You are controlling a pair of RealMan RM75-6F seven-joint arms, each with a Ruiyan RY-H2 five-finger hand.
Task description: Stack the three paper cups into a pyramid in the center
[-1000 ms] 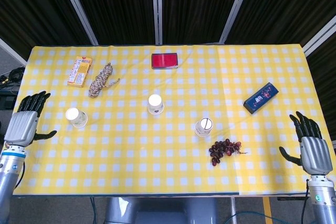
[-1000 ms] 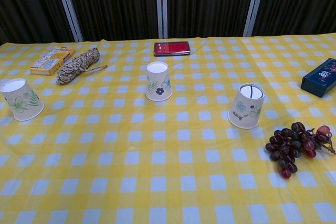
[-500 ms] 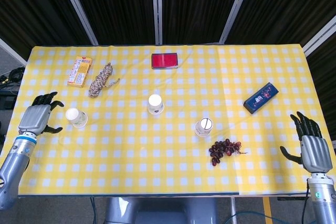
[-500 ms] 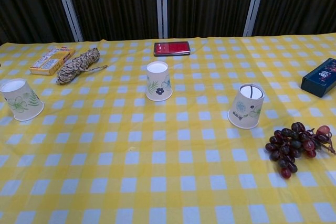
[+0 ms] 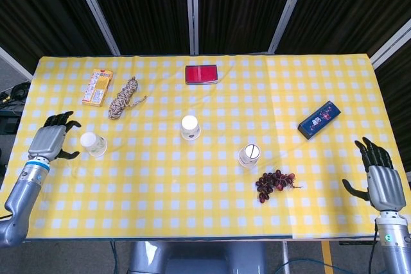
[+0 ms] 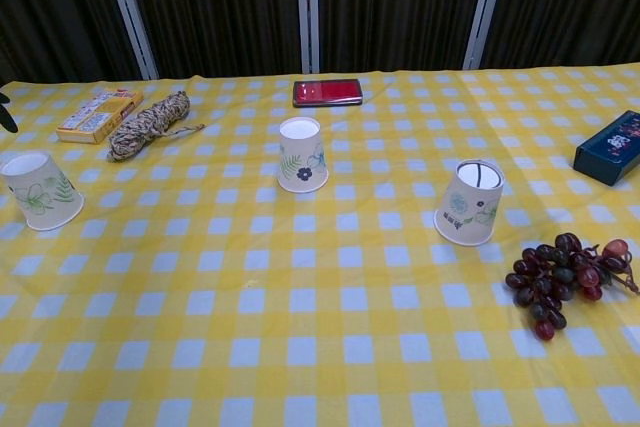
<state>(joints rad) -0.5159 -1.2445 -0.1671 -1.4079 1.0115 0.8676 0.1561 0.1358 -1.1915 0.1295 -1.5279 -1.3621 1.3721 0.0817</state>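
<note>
I see three paper cups standing upside down and well apart on the bench: the left cup near the left edge, the middle cup close to the center, and the right cup just up and left of the bunch of grapes. My left robot hand sits just beside the left cup, fingers spread, holding nothing; I cannot tell whether it touches the cup. My right robot hand hovers at the bench's right edge, fingers spread and empty. Toward the far side lie a red case, a coil of rope, and a small yellow box; a dark blue box lies at the right.
</note>
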